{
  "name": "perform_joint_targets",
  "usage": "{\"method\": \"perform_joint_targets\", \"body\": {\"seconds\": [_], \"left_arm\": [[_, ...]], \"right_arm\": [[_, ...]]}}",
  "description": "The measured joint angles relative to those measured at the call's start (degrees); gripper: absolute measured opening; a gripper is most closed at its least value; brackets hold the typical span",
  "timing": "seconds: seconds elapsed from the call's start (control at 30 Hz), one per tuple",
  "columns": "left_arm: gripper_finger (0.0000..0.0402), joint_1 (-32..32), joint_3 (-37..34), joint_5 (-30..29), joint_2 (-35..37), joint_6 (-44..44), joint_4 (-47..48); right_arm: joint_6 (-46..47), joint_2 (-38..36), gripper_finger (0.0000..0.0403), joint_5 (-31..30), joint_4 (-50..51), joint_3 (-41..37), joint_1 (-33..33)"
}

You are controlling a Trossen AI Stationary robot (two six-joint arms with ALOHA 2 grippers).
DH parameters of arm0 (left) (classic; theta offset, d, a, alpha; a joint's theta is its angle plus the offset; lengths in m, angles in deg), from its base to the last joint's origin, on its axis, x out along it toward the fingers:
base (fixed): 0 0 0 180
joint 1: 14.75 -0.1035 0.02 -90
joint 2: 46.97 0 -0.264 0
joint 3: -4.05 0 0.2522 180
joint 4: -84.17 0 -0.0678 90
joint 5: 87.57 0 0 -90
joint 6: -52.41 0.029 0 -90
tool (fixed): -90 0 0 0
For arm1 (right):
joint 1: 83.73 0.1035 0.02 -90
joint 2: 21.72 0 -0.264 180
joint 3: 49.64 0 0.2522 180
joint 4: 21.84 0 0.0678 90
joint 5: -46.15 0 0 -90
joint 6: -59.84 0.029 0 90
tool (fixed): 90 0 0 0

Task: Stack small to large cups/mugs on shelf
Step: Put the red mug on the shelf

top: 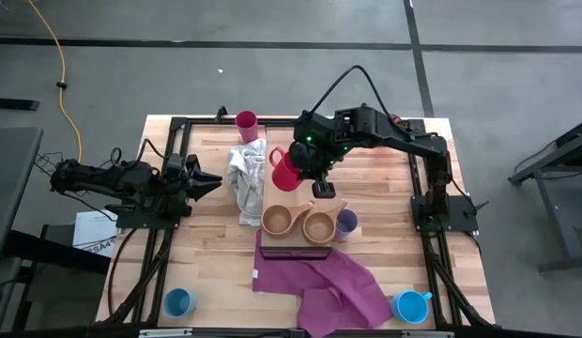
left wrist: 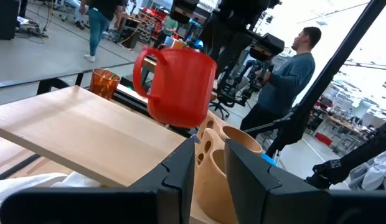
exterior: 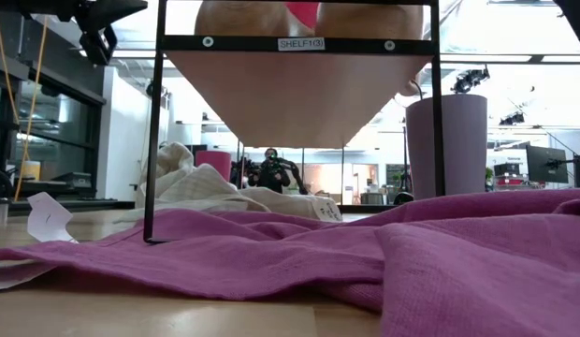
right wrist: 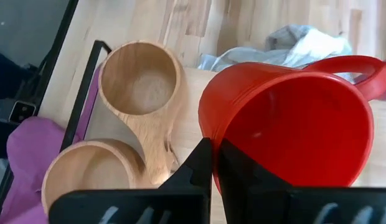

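Red mug being carried over the shelf
Right gripper [top: 321, 180] clamped on the red mug [top: 285, 169] rim above the shelf [top: 296, 199]; next, set it upright by the wooden cups [top: 277, 220]; left gripper [top: 213, 182] waits, fingers apart

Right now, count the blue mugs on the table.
2. One blue mug sits near the table's front left corner; the other blue mug sits near the front right corner, beside the purple cloth. None seem hidden.

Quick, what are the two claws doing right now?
Left gripper: open, empty, waiting at the table's left side.
Right gripper: shut on the red mug rim, above the shelf.
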Motion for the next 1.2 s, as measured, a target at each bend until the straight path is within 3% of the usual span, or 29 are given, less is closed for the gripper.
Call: {"method": "perform_joint_targets", "body": {"seconds": [0.47, 1.2], "left_arm": [[0.0078, 0.0, 0.0, 1.5, 0.0, -0.4, 0.5], [0.0078, 0.0, 0.0, 3.0, 0.0, -0.8, 1.4]], "right_arm": [[1.8, 0.4, 0.0000, -3.2, 9.8, 0.0, 0.0], [5.6, 0.4, 0.0000, -0.8, 9.7, 0.0, 1.5]]}}
